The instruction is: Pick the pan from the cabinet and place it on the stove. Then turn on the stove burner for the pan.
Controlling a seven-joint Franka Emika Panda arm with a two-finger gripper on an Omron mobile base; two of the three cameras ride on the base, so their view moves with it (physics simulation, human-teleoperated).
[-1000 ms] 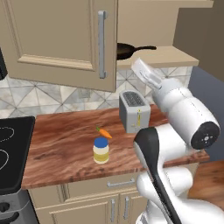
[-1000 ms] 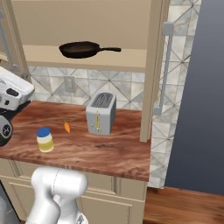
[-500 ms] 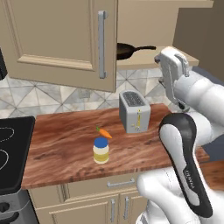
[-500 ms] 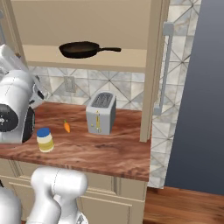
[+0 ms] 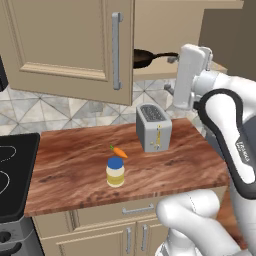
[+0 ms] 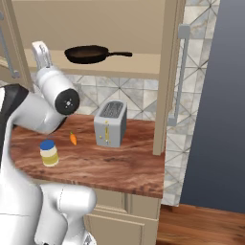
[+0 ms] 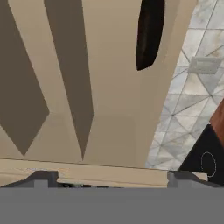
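Skillet point(image 6: 88, 53), dark and round, lying flat on the open shelf of the wall cupboard point(image 6: 168, 72), its long thin handle pointing toward the cupboard's right side. The hand point(image 6: 42, 54) is raised to shelf height, just left of the skillet and apart from it; its fingers stand wide and grip nothing. In the hand view the skillet appears as a dark oval against the tan shelf. Below, on the wooden desk point(image 5: 80, 170), stand a silver toaster point(image 5: 153, 127), a small carrot point(image 5: 118, 151) and a blue-lidded jar point(image 5: 115, 171), the carrot between toaster and jar. The black glass cooktop point(image 5: 12, 175) adjoins the desk's left end, well apart from the skillet.
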